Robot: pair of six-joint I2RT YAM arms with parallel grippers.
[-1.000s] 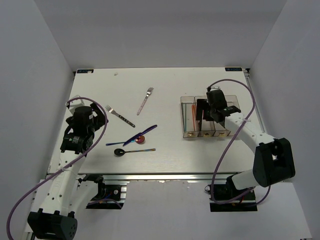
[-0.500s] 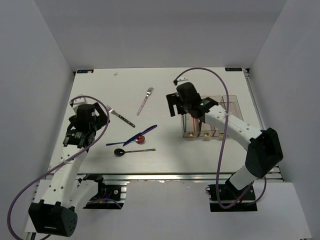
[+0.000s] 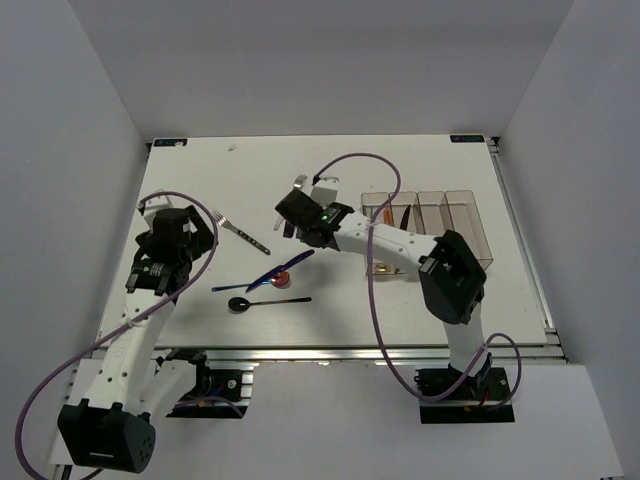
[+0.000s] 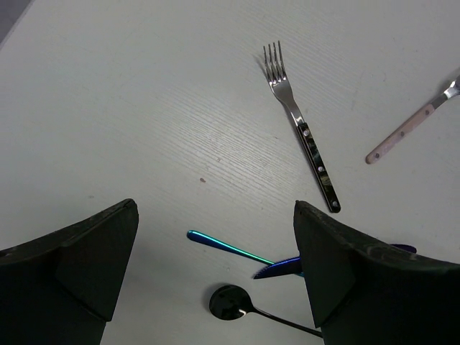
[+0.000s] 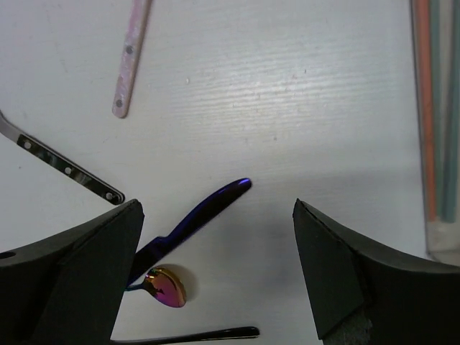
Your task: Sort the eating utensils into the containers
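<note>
Chopsticks (image 5: pixel 430 108), 1 orange and 2 teal, are lying in the containers (image 3: pixel 470 215), in the bin at the left end of the row. What the other 3 bins are holding I cannot tell.

So the job looks like it is only getting started. 5 things are waiting on the counter (image 3: pixel 200 170): a fork with a pink handle (image 5: pixel 133 57), a fork with a dark handle (image 4: pixel 302 129), a blue knife (image 5: pixel 198 215), a spoon with a red bowl (image 5: pixel 167 285) and a black spoon (image 4: pixel 230 302).

Right pincer (image 5: pixel 215 208) is hanging over the knife with its 2 fingers spread wide, holding nothing. Left pincer (image 4: pixel 215 208) is hanging over the left part of the counter, also spread wide and holding nothing.

Knife and red spoon are lying crossed, touching or nearly so, and the black spoon is sitting just beside them. I think grabbing 1 of them could push the others. In the view from above, the right arm is covering part of the pink fork. Both forks are lying apart from the pile, so they look easier to grab.
</note>
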